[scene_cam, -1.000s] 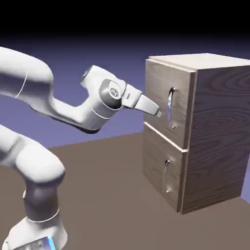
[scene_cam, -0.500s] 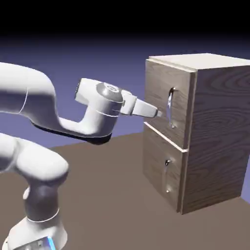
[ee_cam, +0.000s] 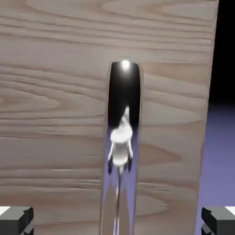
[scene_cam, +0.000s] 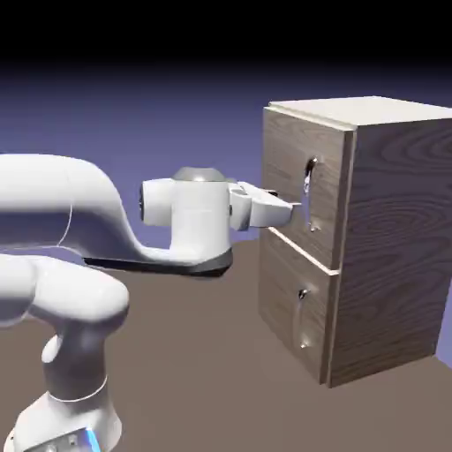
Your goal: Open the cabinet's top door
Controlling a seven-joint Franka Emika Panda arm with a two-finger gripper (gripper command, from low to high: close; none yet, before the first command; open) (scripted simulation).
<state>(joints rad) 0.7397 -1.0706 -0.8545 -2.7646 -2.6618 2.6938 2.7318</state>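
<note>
My gripper jaws wide, holding nothing, level before top door. Bar handle centred between fingertips: advance straight, close squarely, then pull.

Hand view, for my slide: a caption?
Open claw faces the top door's silver handle, centred between its fingertips.

Open jaws straddle the handle with free room either side; only the top door blocks ahead.
</note>
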